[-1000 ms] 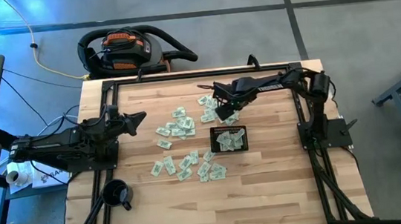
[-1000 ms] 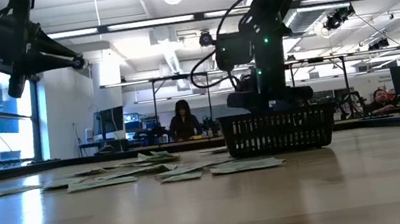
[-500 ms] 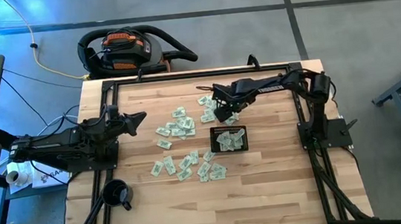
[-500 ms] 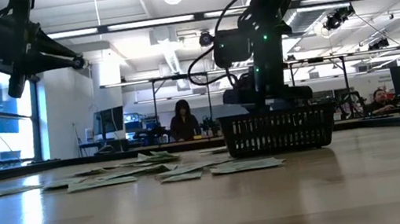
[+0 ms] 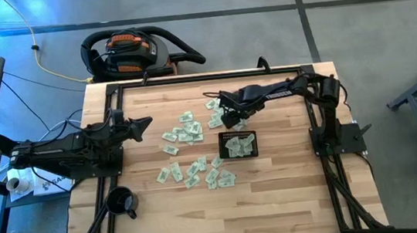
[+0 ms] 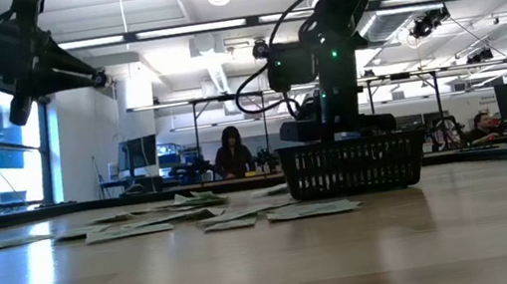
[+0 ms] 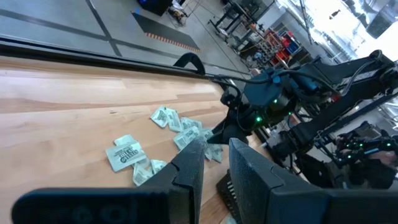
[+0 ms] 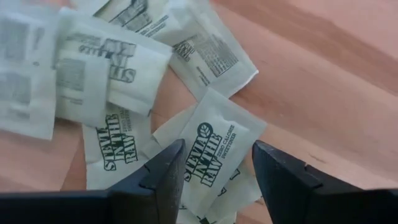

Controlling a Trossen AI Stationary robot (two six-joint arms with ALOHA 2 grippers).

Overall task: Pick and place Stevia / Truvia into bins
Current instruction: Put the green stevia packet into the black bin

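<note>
Pale green and white Stevia sachets [image 5: 187, 134] lie flat and scattered over the middle of the wooden table. More of them lie in the black mesh basket [image 5: 222, 148], which stands right of the middle. My right gripper [image 5: 227, 118] points down, open, just beyond the basket's far left corner. In its wrist view the gripper [image 8: 214, 180] has a finger on either side of one sachet [image 8: 208, 152], which lies on top of others. My left gripper [image 5: 145, 123] waits raised over the table's left part, open [image 7: 217, 152].
A round black mug [image 5: 122, 201] stands near the table's front left corner. Black frame rails [image 5: 204, 76] run along the table's edges. A vacuum cleaner [image 5: 135, 50] sits on the floor beyond the far edge. Bare wood [image 5: 279, 194] lies in front of the basket.
</note>
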